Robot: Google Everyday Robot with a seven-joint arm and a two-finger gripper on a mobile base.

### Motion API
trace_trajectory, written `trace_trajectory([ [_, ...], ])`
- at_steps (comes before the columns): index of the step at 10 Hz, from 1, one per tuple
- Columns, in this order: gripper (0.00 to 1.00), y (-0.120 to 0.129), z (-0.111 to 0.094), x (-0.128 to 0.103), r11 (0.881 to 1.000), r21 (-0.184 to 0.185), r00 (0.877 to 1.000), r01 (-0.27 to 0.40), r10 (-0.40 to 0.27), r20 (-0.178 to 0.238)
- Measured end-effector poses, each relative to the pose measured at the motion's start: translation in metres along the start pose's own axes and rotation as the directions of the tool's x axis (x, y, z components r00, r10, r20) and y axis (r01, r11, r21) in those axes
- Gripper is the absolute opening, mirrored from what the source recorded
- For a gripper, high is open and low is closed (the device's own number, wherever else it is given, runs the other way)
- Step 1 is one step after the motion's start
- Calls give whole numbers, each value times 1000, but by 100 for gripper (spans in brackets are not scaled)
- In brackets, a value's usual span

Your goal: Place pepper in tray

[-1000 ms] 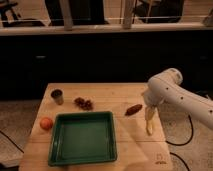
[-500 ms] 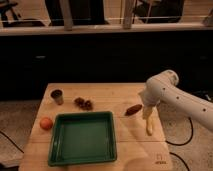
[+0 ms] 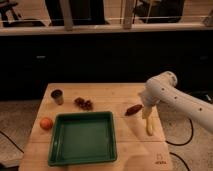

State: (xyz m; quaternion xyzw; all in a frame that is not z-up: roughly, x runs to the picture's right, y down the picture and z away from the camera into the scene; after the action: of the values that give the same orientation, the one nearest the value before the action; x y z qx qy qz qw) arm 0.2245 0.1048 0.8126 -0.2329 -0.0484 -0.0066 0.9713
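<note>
the arm has edged left, bringing the claw (image 3: 146,106), spread apart and empty, just beside the pepper (image 3: 133,109), which lies on the tabletop (image 3: 105,92) right of the tray (image 3: 54,142); a grasp looks due next.

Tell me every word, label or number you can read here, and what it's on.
Small dark mark near the front right corner of the wooden table: too blurred to read.
Nothing readable on the tray, pepper, metal cup or white arm; its gripper hangs just right of the pepper.
</note>
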Motion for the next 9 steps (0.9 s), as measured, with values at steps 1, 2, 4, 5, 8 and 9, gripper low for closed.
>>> trace_trajectory([
  [1,80,-1,2,1,1000,0,1000,1,-1,2],
  [2,80,-3,9,1,1000,-4,1000,1,-1,8],
  [4,80,-4,15,3,1000,-5,1000,3,-3,11],
  [5,80,-6,20,5,1000,-8,1000,5,-5,14],
  [8,80,-9,30,7,1000,-12,1000,8,-8,21],
  [9,80,-9,33,8,1000,-15,1000,8,-8,24],
])
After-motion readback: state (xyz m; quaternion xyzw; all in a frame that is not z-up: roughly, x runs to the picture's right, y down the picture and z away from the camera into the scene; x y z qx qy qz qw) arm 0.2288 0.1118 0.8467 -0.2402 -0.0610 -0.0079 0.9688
